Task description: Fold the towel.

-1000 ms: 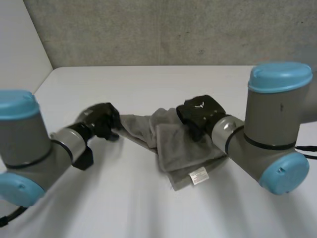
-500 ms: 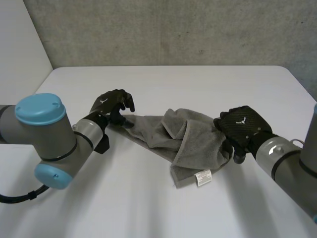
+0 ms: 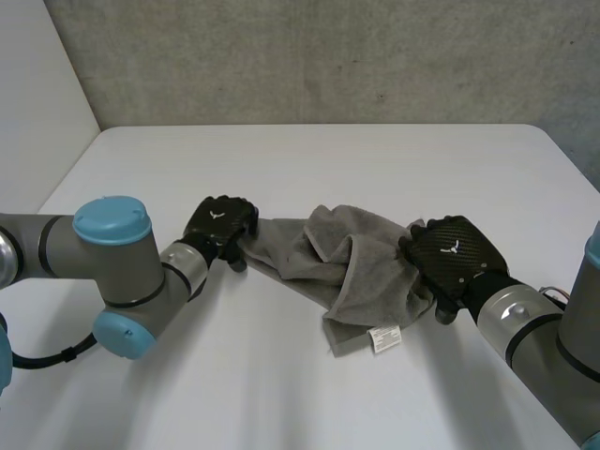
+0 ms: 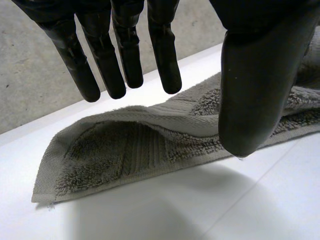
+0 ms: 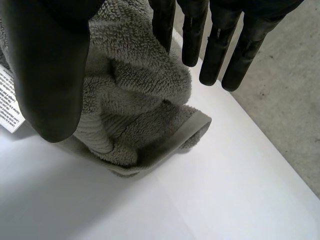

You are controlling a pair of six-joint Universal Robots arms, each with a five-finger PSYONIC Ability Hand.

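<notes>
A grey towel lies bunched in loose folds mid-table, its white label showing at the near edge. My left hand hovers over the towel's left corner. In the left wrist view its fingers are straight and spread above that corner, with the thumb apart, holding nothing. My right hand sits at the towel's right edge. In the right wrist view its fingers and thumb stand apart over a folded-over corner, gripping nothing. The label lies beside the thumb.
The white table has bare room behind the towel and in front of it. A grey concrete wall stands behind the far edge. Both forearms reach in low from the near left and near right.
The right hand left the towel's middle, moved out to its right edge and opened. The left hand uncurled and settled over the left corner. The towel still lies bunched.
</notes>
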